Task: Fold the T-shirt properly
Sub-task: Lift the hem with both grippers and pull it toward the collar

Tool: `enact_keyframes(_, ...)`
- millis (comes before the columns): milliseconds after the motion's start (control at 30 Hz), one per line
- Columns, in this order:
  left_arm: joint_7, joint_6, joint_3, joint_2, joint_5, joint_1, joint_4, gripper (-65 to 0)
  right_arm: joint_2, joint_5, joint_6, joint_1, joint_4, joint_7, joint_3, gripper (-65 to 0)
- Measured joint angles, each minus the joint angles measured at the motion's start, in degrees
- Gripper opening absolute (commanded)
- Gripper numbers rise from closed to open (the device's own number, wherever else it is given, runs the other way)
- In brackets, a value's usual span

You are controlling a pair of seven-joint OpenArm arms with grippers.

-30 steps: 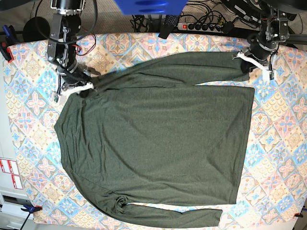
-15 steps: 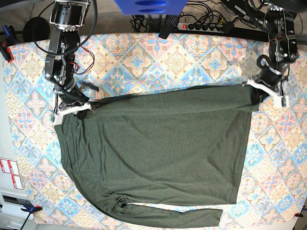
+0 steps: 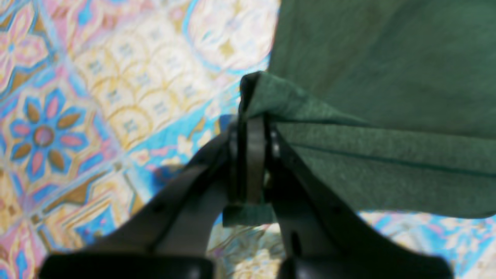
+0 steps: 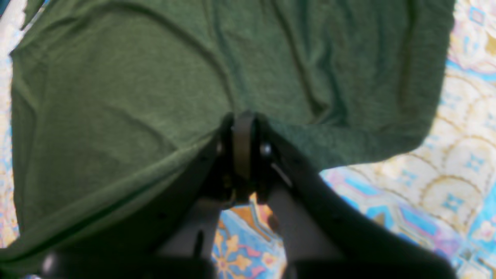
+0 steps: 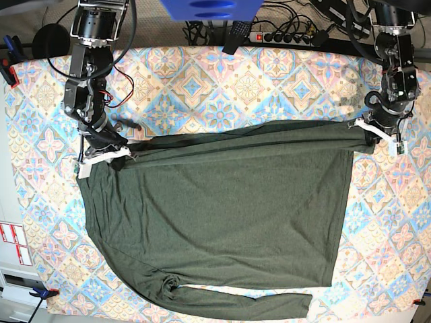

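On the patterned tablecloth (image 5: 202, 74) the T-shirt (image 5: 222, 208) lies spread flat, with its far edge and upper sleeve lifted and stretched as a band between the two arms. The left gripper (image 5: 377, 128) is clenched on the fabric at the hem end, and the right gripper (image 5: 101, 153) is clenched on the fabric near the shoulder; both wrist views show cloth pinched between closed jaws.

I think the main risk is uneven pulling. If one arm goes faster or lower than the other, the band can twist and the fold line will come crooked. The thin knit may also slip out of one grip, because only a small bit of fabric is caught. The lower sleeve (image 5: 242, 304) is bunched at its root, which may leave a lump in the fold.
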State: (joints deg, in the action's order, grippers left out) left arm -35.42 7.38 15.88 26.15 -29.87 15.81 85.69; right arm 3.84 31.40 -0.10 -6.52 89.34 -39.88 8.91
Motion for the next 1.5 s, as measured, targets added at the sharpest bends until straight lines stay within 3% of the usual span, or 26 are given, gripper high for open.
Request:
enact_keyframes(133, 0.15, 0.17, -0.04, 0.02, 0.17, -0.61, -0.20, -64.4, 0.00, -0.04, -0.17, -0.13, 0.00, -0.02, 0.00, -64.8)
enact_keyframes(233, 0.26, 0.17, -0.04, 0.00, 2.05, -0.55, -0.22, -59.8, 0.00, -0.04, -0.17, -0.22, 0.00, -0.02, -0.20, -64.8)
enact_keyframes(700, 0.02, -0.26, -0.04, 0.00, 2.89, 1.57, -0.24, -19.9, 0.15, -0.09, -0.22, -0.48, 0.00, 0.20, -0.33, -64.8)
enact_keyframes(833, -0.17, -0.26, -0.04, -0.17, 2.91, 2.93, -0.26, -12.7, 0.15, -0.11, -0.20, -0.94, 0.00, 0.22, -0.33, -64.8)
enact_keyframes(1300, 0.33, -0.17, -8.11, -0.83, 2.97, -3.28, -7.28, -11.4, 0.15, -0.46, -0.39, -1.75, 0.02, 0.24, -0.35, -64.8)
enact_keyframes(1500, 0.94, -0.81, -8.48, -2.99, 3.37, -5.03, -9.81, -11.5, 0.15, -0.46, -0.42, -2.56, 0.28, 0.20, -0.39, -64.8)
